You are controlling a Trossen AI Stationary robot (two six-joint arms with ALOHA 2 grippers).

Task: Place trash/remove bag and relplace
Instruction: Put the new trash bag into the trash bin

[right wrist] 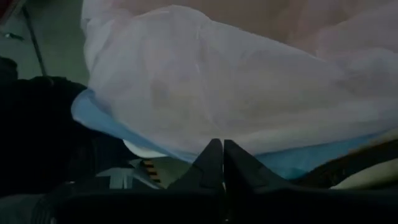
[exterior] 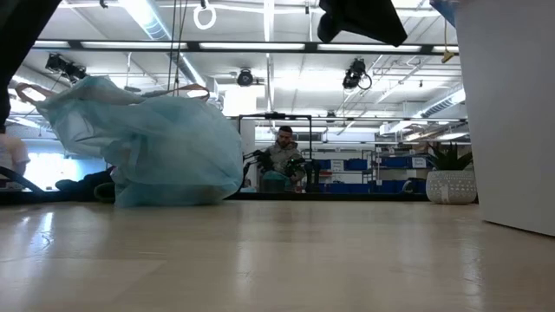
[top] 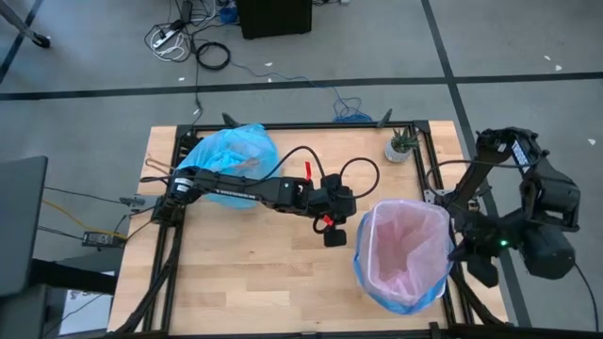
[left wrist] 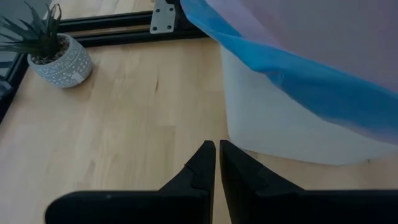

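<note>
The light-blue translucent bag [top: 231, 162] [exterior: 156, 152] lies bunched on its underside at the table's far left, with brownish bits showing through it. Loose trash is otherwise out of view. My left gripper [top: 334, 233] [left wrist: 216, 152] is shut and hovers over bare wood just left of the white bin [left wrist: 280, 134], touching nothing. The bin [top: 366, 278] wears a pale pink bag [top: 403, 247] with a blue rim band [left wrist: 292, 71]. My right gripper [top: 461, 248] [right wrist: 217, 149] is shut at the bin's right rim, close against the pink bag [right wrist: 236, 93]. My right gripper has its shut fingertips [right wrist: 213, 155] right at the blue rim band [right wrist: 186, 151] of the pink bag, on the bin's right side. I cannot tell whether it touches the bag or has any plastic between the fingers.
A small potted plant [top: 400, 146] [left wrist: 59, 59] stands near the far right corner by the black frame rail [left wrist: 124, 31]. Bare wood [top: 254, 273] lies along the near side, left of the bin. A person sits in the room beyond the table [exterior: 282, 156].
</note>
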